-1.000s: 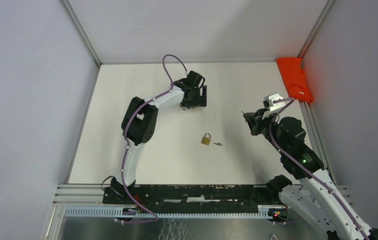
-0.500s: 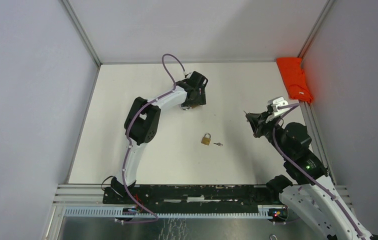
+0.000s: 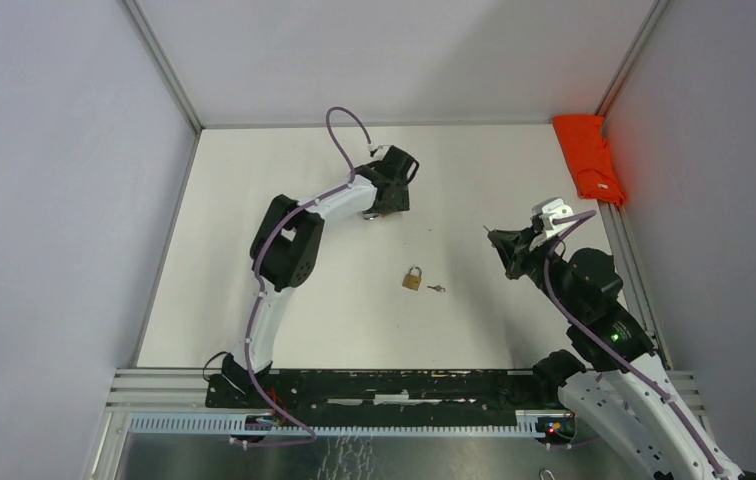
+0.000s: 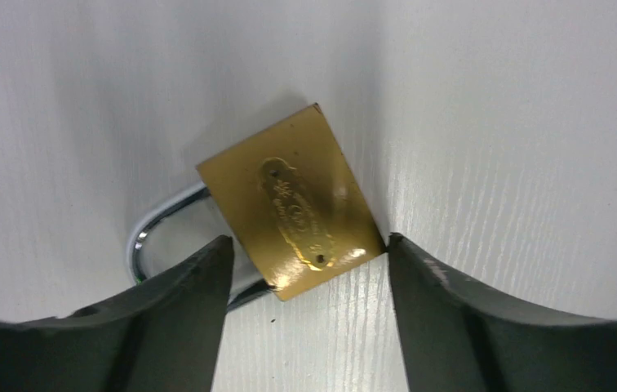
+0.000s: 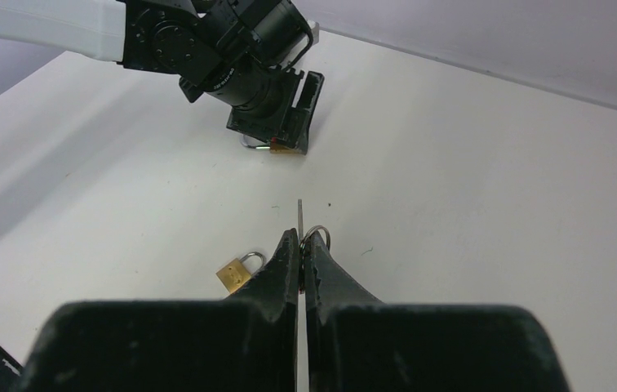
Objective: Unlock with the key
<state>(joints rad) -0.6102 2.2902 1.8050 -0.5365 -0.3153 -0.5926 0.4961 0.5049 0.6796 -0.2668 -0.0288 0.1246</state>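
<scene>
Padlock (image 4: pixel 293 200): you have it flat on desk (image 4: pixel 493 122) inside the spread L end effector (image 4: pixel 307 245), long axis diagonal across its gap; R end effector (image 5: pixel 299 238), farther off, pinches the key (image 5: pixel 299 214).

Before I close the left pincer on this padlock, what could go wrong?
The padlock lies skewed between the tips of the open left pincer, one tip by its shackle; closing may just spin it.
The right pincer holds the key only at its fingertips; it may twist on insertion.
A second padlock and a loose key lie mid-table; the held key may fit that one instead.
</scene>
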